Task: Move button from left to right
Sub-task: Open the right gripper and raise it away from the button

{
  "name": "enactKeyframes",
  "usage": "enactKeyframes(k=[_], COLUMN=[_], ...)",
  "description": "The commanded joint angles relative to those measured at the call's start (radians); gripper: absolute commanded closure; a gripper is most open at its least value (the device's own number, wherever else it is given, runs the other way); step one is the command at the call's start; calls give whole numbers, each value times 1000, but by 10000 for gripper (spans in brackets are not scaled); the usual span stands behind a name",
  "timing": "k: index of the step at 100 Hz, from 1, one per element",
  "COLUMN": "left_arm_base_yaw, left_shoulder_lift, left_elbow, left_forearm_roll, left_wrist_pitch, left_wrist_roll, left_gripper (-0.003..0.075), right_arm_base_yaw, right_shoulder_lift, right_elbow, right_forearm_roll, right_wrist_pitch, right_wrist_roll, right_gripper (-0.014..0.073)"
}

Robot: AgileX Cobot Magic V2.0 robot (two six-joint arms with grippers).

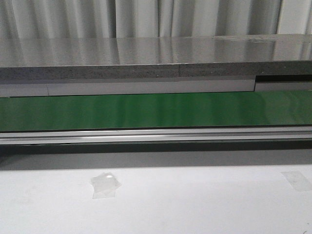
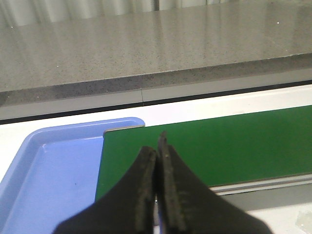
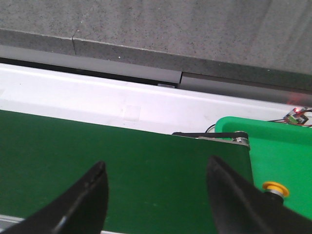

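Left gripper [image 2: 158, 146] closed, fingers [image 2: 144, 195] pressed flat together with nothing between them, tips poised over the near end of the green belt [image 2: 219, 146], just beside the blue tray [image 2: 44, 185]. Right gripper [image 3: 155, 180] spread wide and holding nothing, fingers [image 3: 87, 200] apart above the green belt. Button [image 3: 276, 188] sitting in the green bin [image 3: 278, 146], just outside one right finger [image 3: 234, 200], the yellow cap and part of the black body showing, the rest hidden behind that finger. Small circuit board [image 3: 297, 116] with a red light beyond the bin.
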Motion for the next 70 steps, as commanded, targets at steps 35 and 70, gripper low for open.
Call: enactKeyframes(k=[35, 70], left_arm_base_yaw=[-5, -5], left_shoulder_lift=[5, 5], left_elbow=[-26, -26], left_forearm_roll=[-26, -26], left_wrist_pitch=[-69, -69], left_wrist_roll=[-5, -5], left_gripper=[740, 740], right_arm_base_yaw=[0, -1], right_shoulder_lift=[-439, -543], right_elbow=[279, 286], right_forearm_roll=[156, 156], right_wrist_pitch=[-85, -32], right_wrist_roll=[-2, -2], right_gripper=[149, 425])
